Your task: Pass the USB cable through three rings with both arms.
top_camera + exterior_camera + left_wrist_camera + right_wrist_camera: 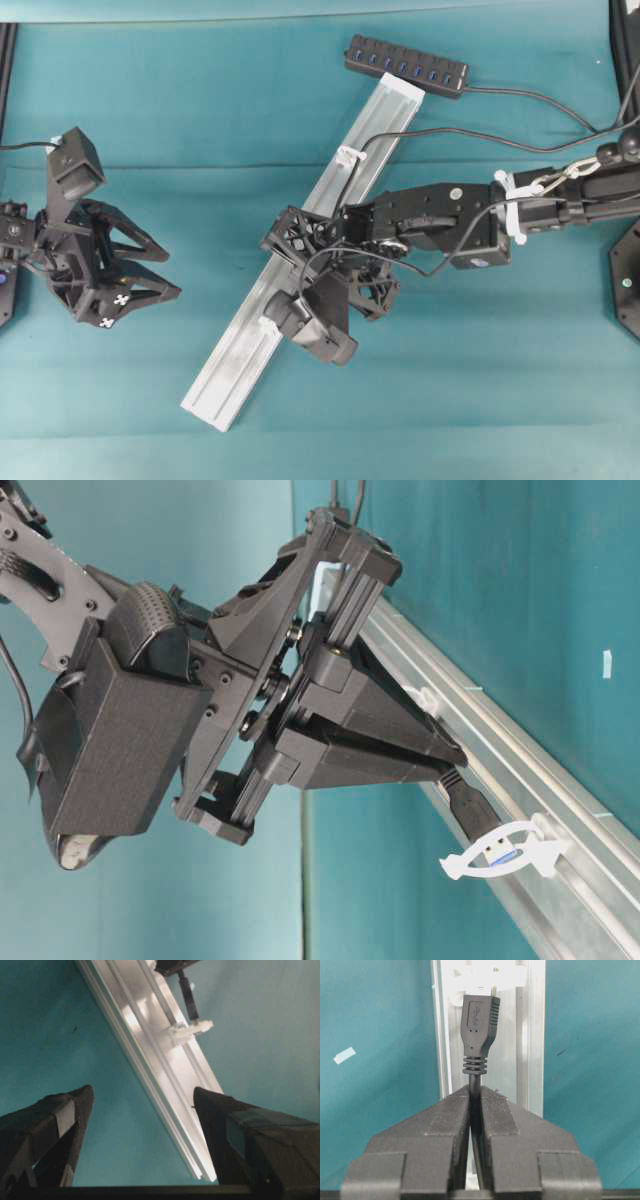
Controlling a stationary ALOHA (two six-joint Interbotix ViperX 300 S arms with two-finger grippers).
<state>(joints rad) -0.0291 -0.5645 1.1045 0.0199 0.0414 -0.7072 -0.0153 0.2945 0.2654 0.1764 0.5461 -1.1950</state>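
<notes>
a: where is the cable (479, 1030) now?

b: i hold it in my right gripper (475, 1091). my two fingers (445, 1125) are clenched on the thin black cord just behind the plug. the plug sticks out in front of my fingertips.

a: and the plug, where does it point?

b: its metal tip is at the white ring (505, 852) at the near end of the silver rail (560, 780). in the table-level view the tip sits inside the loop of this ring. from my right wrist camera the tip touches the white clip (490, 977), but how deep it goes i cannot tell.

a: what about the other rings?

b: from above i see one more ring (350, 156) at the far part of the rail, and the cord runs past it, to the right side of the table. whether it goes through this ring i cannot tell. the third one is hidden under my right arm.

a: and your left gripper (150, 268)?

b: it is released, the fingers (55, 1125) stand wide apart and hold nothing. it hangs at the left side, well apart from the rail in the overhead view.

a: anything else on the table?

b: a black hub (407, 66) with blue ports lies at the far end of the rail.
</notes>
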